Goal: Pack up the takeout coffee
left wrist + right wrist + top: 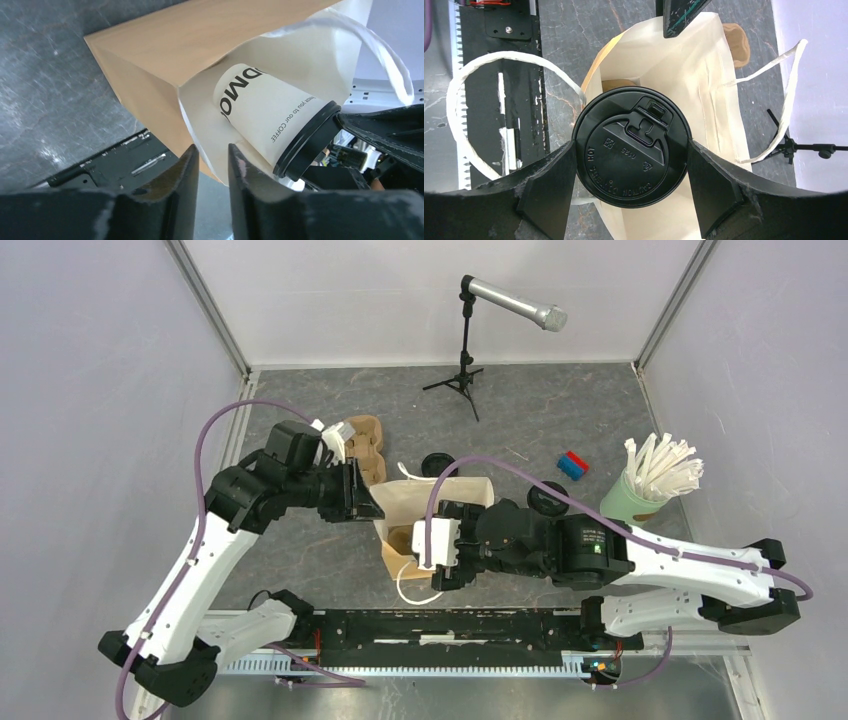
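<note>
A white coffee cup with dark lettering [270, 112] lies tilted with its base inside the mouth of a brown paper bag [440, 502]. My right gripper [631, 155] is shut on the cup's black lid [631, 145], one finger on each side. In the top view my right gripper [430, 548] is at the bag's near opening. My left gripper [212, 157] is at the bag's rim [200, 100], jaws a narrow gap apart with paper and table showing between them. In the top view my left gripper [372, 502] is at the bag's left edge.
The brown cup carrier [368, 445] sits behind the left gripper. Two black lids [437, 462] [548, 500] show on the table; I cannot tell if cups are under them. A green cup of straws [645, 490], a red-blue block [572, 465] and a microphone stand [465, 360] are at the back right.
</note>
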{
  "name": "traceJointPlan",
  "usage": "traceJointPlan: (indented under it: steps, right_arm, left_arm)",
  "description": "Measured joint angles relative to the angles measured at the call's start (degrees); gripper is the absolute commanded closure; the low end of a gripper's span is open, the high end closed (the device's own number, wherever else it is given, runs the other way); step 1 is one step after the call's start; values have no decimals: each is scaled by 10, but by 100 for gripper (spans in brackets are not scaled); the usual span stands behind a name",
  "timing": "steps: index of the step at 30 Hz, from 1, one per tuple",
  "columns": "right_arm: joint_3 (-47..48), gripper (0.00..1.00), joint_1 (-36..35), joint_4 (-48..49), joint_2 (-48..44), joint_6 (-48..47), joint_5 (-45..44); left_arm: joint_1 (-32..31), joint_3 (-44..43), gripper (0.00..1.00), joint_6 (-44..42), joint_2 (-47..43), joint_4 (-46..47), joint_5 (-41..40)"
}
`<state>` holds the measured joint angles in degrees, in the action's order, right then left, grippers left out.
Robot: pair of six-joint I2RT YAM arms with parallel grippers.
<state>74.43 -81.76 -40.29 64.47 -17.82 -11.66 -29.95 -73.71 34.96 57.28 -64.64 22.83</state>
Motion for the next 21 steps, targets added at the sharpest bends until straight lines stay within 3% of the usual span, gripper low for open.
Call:
traceJointPlan:
  steps: [3,6,15,21]
  right_arm:
    - [1,34,0,3,3,0,-10]
    - [1,34,0,4,5,0,-25]
    - [41,34,18,7,43,-22,-89]
    - [43,33,55,10,49,-37,-89]
  left_arm:
    - [0,-12,89,-8,6,1,-1]
    - [0,-12,96,-18,18,4,3]
    - [0,-5,98,-102,24,119,35]
    - [0,49,98,-150,-2,222,62]
